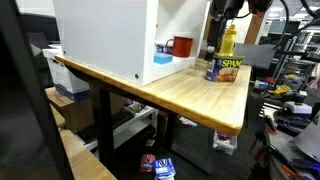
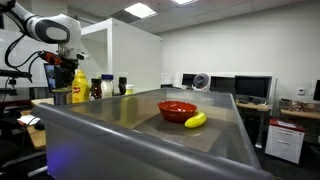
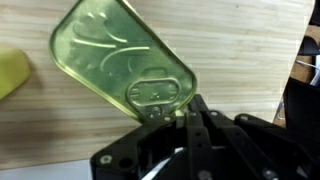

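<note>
Jaws stood closed, tip against tip, in the wrist view, right at the narrow end of the meat tin [image 3: 115, 60], the end that carried the pull tab [image 3: 153, 92]. Whether they pinched the tab's edge or only pressed against the rim could not be told; nothing wider lay between them. The tin stood upright on the wooden desk [image 1: 150, 95] with its lid facing the wrist camera. In that view it stretched away from the jaws up and to the left, its long axis in line with them rather than across. So the tin lay ahead of the closed tips, lengthwise, tab end nearest.

In an exterior view the tin [image 1: 226, 69] stood near the desk's corner, just in front of a yellow mustard bottle [image 1: 229, 40]; the mustard bottle [image 3: 10, 72] also showed at the left edge of the wrist view. A white cabinet [image 1: 100, 35] and a red mug [image 1: 182, 45] stood further along the desk, apart from the tin. In an exterior view the arm [image 2: 45, 28] hung bent over that spot, while a red bowl [image 2: 177, 109] and a banana [image 2: 196, 120] just beside it lay well apart.
</note>
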Controlling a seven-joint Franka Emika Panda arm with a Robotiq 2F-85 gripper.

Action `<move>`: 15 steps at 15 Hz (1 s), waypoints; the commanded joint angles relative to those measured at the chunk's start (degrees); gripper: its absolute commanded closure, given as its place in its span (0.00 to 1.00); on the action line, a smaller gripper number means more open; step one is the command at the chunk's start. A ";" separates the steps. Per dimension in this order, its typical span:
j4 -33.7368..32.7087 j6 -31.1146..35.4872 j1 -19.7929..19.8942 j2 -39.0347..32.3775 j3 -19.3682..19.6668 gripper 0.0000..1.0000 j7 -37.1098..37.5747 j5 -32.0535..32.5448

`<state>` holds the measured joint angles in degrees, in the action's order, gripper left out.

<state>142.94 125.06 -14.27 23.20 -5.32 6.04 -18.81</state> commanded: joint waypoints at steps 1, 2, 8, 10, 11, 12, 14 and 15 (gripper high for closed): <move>-0.90 -5.03 0.39 0.05 -1.05 1.00 -0.07 -1.74; -1.10 -5.71 0.27 0.01 -1.18 1.00 -0.33 -1.96; -2.19 -9.27 0.91 1.22 -4.19 1.00 1.87 1.82; -3.08 -12.70 1.80 0.96 -5.78 1.00 4.54 5.59; -3.46 -14.34 2.16 0.99 -6.45 1.00 6.15 7.44; -3.94 -16.48 2.62 1.16 -7.28 1.00 8.22 9.50; -4.85 -19.52 2.80 1.15 -8.25 1.00 10.21 11.64; -5.18 -20.79 2.73 1.19 -8.65 1.00 10.84 12.16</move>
<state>139.03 109.01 -12.79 23.48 -11.84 13.40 -9.89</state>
